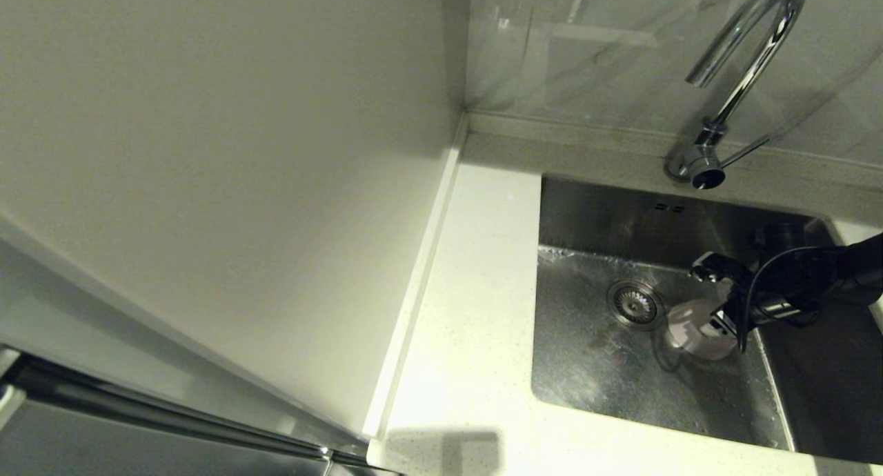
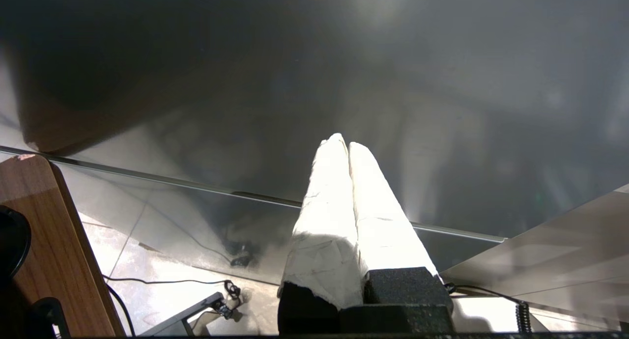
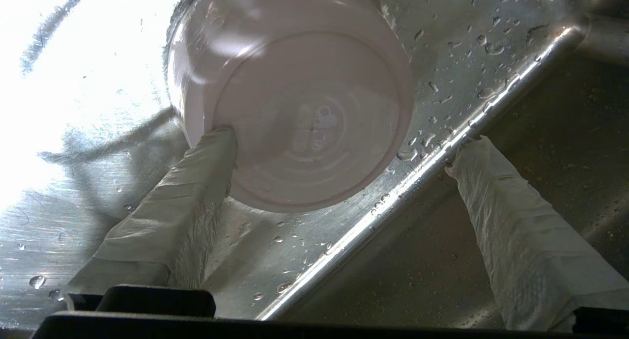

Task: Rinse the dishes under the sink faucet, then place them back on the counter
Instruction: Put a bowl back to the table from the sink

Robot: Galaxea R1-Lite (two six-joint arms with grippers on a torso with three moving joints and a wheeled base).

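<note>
A pale pink bowl (image 1: 690,331) rests in the wet steel sink (image 1: 593,372), just right of the round drain (image 1: 635,302). In the right wrist view the pink bowl (image 3: 304,108) shows its underside with the foot ring. My right gripper (image 1: 712,296) reaches into the basin from the right and is open (image 3: 344,142). One taped finger (image 3: 206,162) touches the bowl's base edge; the other finger (image 3: 491,182) stands apart, over the crease of the sink wall. The blue-white and yellow-green bowls are out of view. My left gripper (image 2: 348,145) is parked and shut on nothing.
The chrome gooseneck faucet (image 1: 748,55) rises behind the sink, its lever pointing right; no water stream shows. White speckled counter (image 1: 469,310) runs along the sink's left and front. A plain cream wall panel (image 1: 227,186) stands at the left.
</note>
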